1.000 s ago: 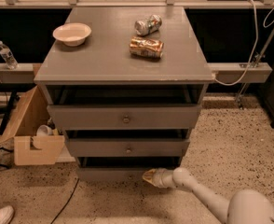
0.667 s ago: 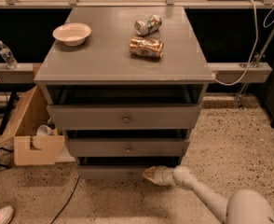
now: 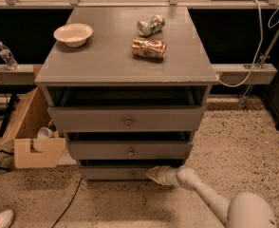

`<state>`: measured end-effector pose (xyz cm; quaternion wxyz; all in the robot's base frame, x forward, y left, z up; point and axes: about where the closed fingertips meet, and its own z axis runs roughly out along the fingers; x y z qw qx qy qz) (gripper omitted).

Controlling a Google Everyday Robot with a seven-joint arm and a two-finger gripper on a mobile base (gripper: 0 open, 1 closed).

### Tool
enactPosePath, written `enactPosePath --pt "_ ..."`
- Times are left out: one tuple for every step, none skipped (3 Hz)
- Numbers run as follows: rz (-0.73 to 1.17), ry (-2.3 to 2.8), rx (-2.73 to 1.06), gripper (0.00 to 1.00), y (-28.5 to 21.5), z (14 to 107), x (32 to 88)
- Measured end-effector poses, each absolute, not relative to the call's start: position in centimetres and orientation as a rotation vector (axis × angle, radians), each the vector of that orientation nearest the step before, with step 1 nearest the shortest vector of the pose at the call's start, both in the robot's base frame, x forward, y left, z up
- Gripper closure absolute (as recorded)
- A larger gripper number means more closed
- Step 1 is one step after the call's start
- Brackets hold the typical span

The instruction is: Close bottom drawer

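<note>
The grey cabinet (image 3: 125,65) has three drawers, all pulled out a little. The bottom drawer (image 3: 116,173) is the lowest, with a slim front; its knob is visible just left of the gripper. My gripper (image 3: 153,174) is at the end of the white arm (image 3: 201,191) reaching in from the lower right. Its tip is pressed against the right part of the bottom drawer's front. The middle drawer (image 3: 130,150) and top drawer (image 3: 127,119) show their small round knobs.
A bowl (image 3: 73,33) and two crushed cans (image 3: 150,24) (image 3: 149,48) lie on the cabinet top. An open cardboard box (image 3: 32,137) stands on the floor at the left. A water bottle (image 3: 6,56) stands on the left ledge. A cable (image 3: 70,201) runs across the floor.
The gripper stays against the bottom drawer's front and has shifted very slightly. The drawer looks a little further in.
</note>
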<state>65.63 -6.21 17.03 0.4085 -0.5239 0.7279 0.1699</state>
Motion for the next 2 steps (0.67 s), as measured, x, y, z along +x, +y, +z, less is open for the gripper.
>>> enactPosePath --pt "0.443 1.836 -1.346 1.00 -7.2 17.0 63.8" --pt "0.485 1.826 -1.403 1.00 -8.7 17.2 60.6"
